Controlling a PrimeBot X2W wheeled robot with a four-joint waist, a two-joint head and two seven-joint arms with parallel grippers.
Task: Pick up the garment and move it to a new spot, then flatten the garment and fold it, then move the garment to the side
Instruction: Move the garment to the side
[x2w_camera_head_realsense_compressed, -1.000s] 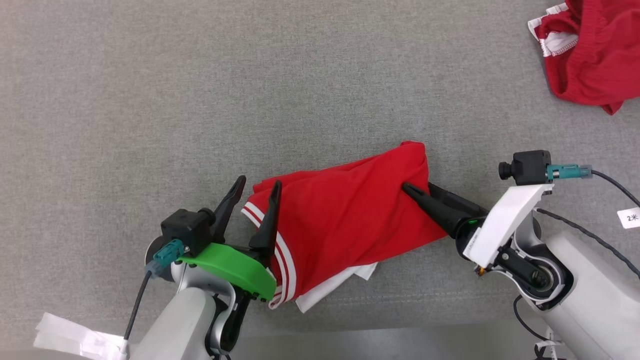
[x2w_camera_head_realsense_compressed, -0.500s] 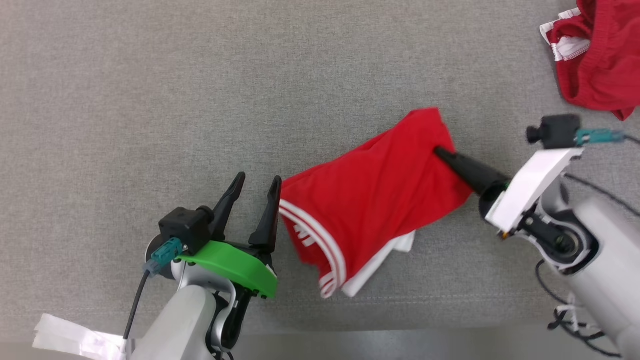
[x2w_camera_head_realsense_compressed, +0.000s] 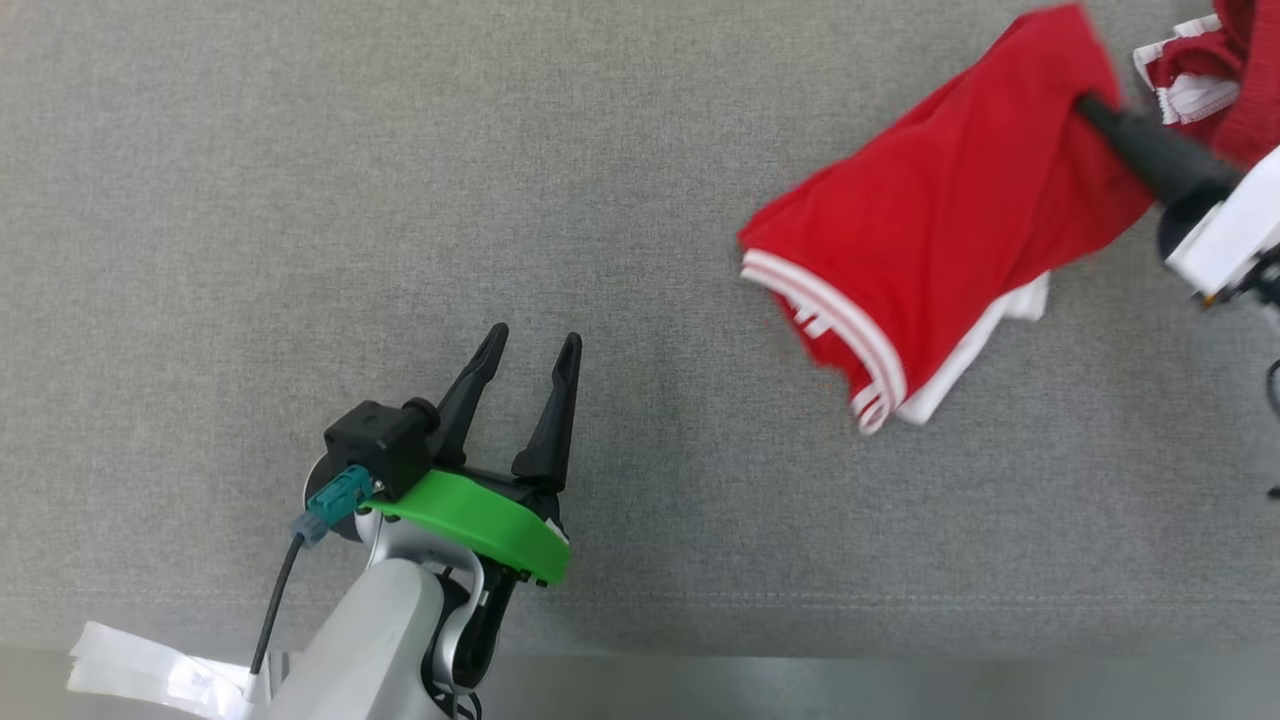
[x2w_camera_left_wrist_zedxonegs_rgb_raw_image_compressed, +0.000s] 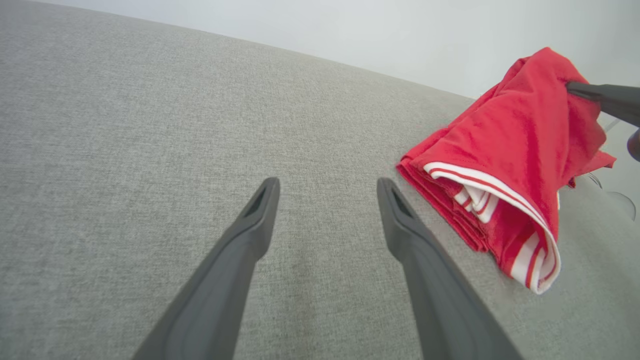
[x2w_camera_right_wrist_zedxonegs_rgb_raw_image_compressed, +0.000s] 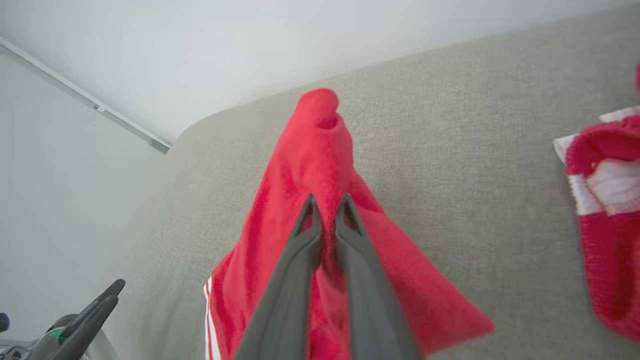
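Note:
The garment (x2w_camera_head_realsense_compressed: 940, 220) is folded red cloth with white stripes along one hem and a white layer under it. It is at the upper right of the head view, partly lifted off the grey surface. My right gripper (x2w_camera_head_realsense_compressed: 1085, 103) is shut on its far upper edge, fingers pinching a ridge of red cloth (x2w_camera_right_wrist_zedxonegs_rgb_raw_image_compressed: 327, 220). In the left wrist view the garment (x2w_camera_left_wrist_zedxonegs_rgb_raw_image_compressed: 505, 165) hangs at the right with its striped hem lowest. My left gripper (x2w_camera_head_realsense_compressed: 530, 345) stands open at the lower left, well apart from the garment, nothing between its fingers (x2w_camera_left_wrist_zedxonegs_rgb_raw_image_compressed: 260, 215).
A second heap of red and white cloth (x2w_camera_head_realsense_compressed: 1225, 70) lies at the top right corner, just beyond my right gripper. The grey fabric surface (x2w_camera_head_realsense_compressed: 400, 200) stretches wide to the left and centre. Its front edge (x2w_camera_head_realsense_compressed: 700, 655) runs along the bottom; white paper (x2w_camera_head_realsense_compressed: 150, 680) lies at the lower left.
My right gripper closed on the garment and carried it up and to the right, away from my left gripper. My left gripper stayed open and nearly still.

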